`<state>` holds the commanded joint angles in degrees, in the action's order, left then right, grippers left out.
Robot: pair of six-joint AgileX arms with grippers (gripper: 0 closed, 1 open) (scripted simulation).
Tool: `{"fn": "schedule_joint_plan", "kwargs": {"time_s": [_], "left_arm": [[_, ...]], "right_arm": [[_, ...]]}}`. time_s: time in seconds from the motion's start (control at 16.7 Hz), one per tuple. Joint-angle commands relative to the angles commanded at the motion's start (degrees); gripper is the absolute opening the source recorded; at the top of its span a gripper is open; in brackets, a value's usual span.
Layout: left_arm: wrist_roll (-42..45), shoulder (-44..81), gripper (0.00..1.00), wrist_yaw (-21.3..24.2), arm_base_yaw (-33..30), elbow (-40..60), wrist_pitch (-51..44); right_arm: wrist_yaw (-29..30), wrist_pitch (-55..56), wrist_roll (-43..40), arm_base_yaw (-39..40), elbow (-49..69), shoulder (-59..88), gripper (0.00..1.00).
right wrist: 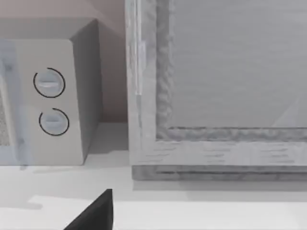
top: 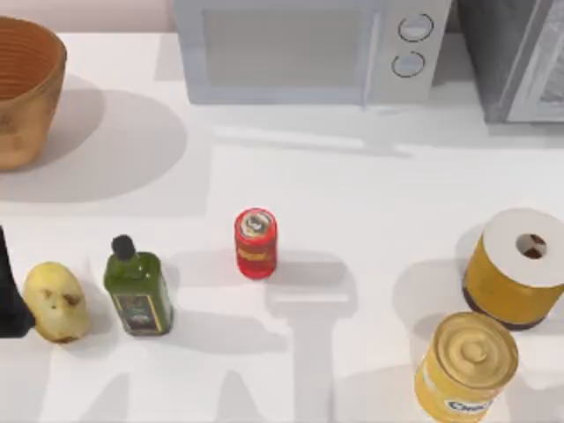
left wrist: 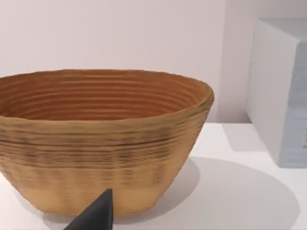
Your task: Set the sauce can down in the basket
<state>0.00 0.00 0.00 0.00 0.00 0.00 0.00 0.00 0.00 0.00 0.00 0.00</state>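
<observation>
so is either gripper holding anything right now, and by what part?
Nothing is held. The sauce can stands alone mid-table, untouched, and the basket sits at the far left. The left arm is at the table's left edge.

The top view looks down on the table (top: 352,176) at a slant, with the microwave (top: 304,48) along the frame's upper edge and the basket (top: 26,88) at upper left. The left wrist view faces the basket (left wrist: 100,143) level and close, microwave (left wrist: 283,91) at right. The right wrist view faces the microwave (right wrist: 53,96) dials and a grey cabinet (right wrist: 216,86), both shared with the top view.
</observation>
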Motion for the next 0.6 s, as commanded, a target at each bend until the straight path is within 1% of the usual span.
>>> {"fn": "schedule_joint_plan", "kwargs": {"time_s": [0.12, 0.24, 0.42, 0.6], "left_arm": [[0.0, 0.0, 1.0, 0.0, 0.0, 0.0, 0.0], [0.9, 1.2, 1.0, 1.0, -0.5, 1.2, -0.4], [4.3, 6.1, 1.0, 4.6, -2.1, 6.1, -1.9], [9.3, 14.1, 1.0, 9.7, -4.3, 13.9, -4.3]], "right_arm": [[0.0, 0.0, 0.0, 0.0, 0.0, 0.0, 1.0], [0.0, 0.0, 0.0, 0.0, 0.0, 0.0, 1.0], [0.0, 0.0, 0.0, 0.0, 0.0, 0.0, 1.0], [0.0, 0.0, 0.0, 0.0, 0.0, 0.0, 1.0]]}}
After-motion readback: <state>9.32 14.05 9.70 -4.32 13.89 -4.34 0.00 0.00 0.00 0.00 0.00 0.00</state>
